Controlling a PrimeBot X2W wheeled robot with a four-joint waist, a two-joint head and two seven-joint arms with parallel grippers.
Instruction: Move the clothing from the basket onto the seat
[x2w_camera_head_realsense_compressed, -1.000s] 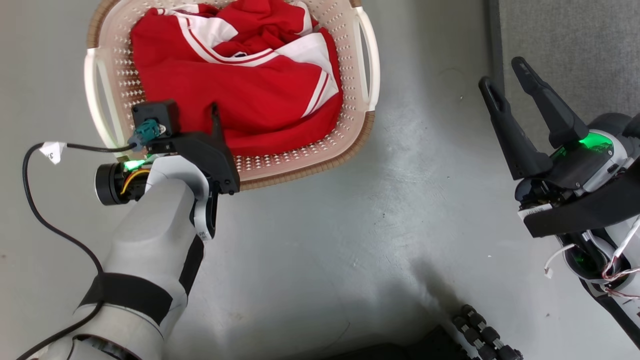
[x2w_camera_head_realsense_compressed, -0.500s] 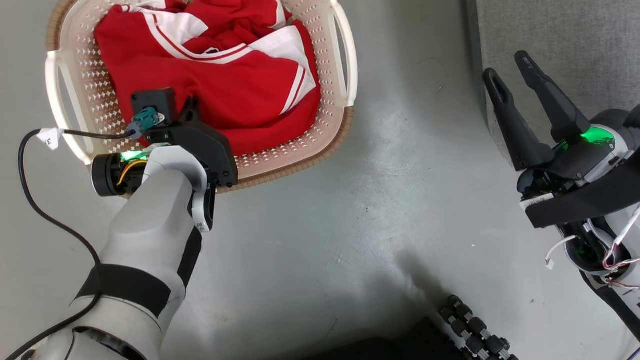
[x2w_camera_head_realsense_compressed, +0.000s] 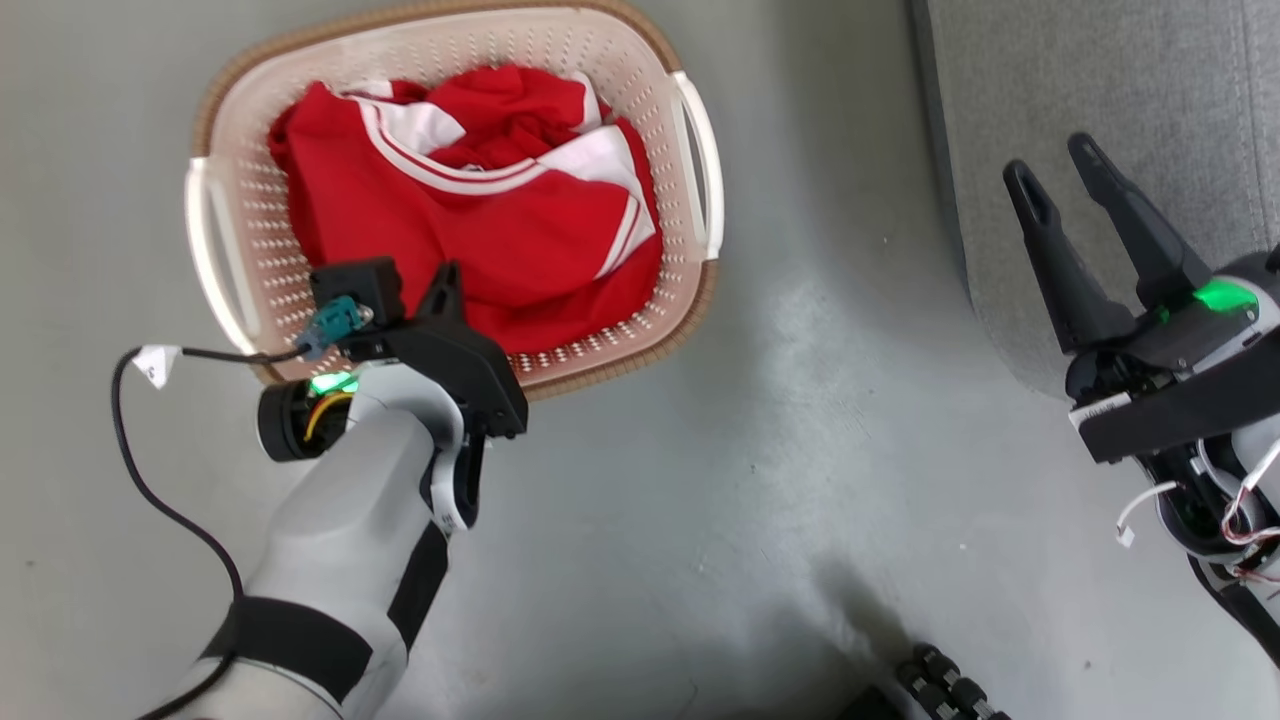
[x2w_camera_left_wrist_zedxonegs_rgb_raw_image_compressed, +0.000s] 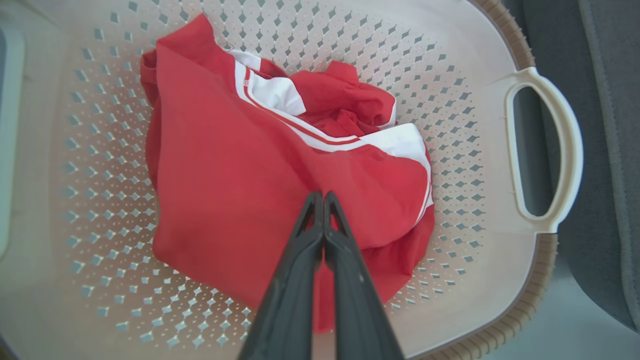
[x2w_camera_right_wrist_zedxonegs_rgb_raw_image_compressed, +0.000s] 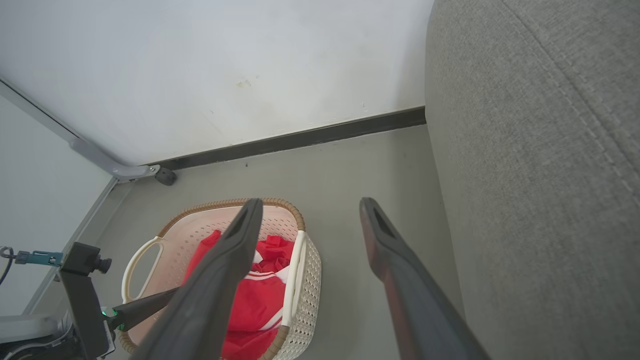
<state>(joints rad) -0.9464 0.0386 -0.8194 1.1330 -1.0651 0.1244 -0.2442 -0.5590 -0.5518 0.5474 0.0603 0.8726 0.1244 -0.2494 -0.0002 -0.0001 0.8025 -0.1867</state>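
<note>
The cream basket (x2w_camera_head_realsense_compressed: 560, 40) with a brown rim stands on the grey floor, and the red clothing (x2w_camera_head_realsense_compressed: 480, 230) with white stripes lies bunched inside it. My left gripper (x2w_camera_head_realsense_compressed: 445, 285) reaches in over the near rim. In the left wrist view its tips (x2w_camera_left_wrist_zedxonegs_rgb_raw_image_compressed: 320, 197) are pressed together on the red clothing (x2w_camera_left_wrist_zedxonegs_rgb_raw_image_compressed: 215, 175) near the middle, inside the basket (x2w_camera_left_wrist_zedxonegs_rgb_raw_image_compressed: 465, 65). My right gripper (x2w_camera_head_realsense_compressed: 1052, 158) stands open and empty by the edge of the light-grey seat (x2w_camera_head_realsense_compressed: 1100, 80). From the right wrist, the open right gripper (x2w_camera_right_wrist_zedxonegs_rgb_raw_image_compressed: 311, 202) points toward the basket (x2w_camera_right_wrist_zedxonegs_rgb_raw_image_compressed: 305, 280), with the seat (x2w_camera_right_wrist_zedxonegs_rgb_raw_image_compressed: 540, 175) to the right.
A white wall with a dark baseboard (x2w_camera_right_wrist_zedxonegs_rgb_raw_image_compressed: 300, 140) runs behind the basket. A metal frame foot (x2w_camera_right_wrist_zedxonegs_rgb_raw_image_compressed: 162, 175) stands in the corner. A black cable (x2w_camera_head_realsense_compressed: 150, 480) loops left of my left arm. A black ribbed object (x2w_camera_head_realsense_compressed: 950, 680) lies at the bottom edge.
My left gripper has gone from open to shut on the red fabric. The head camera has shifted, so the whole picture moved. The right gripper stays open.
</note>
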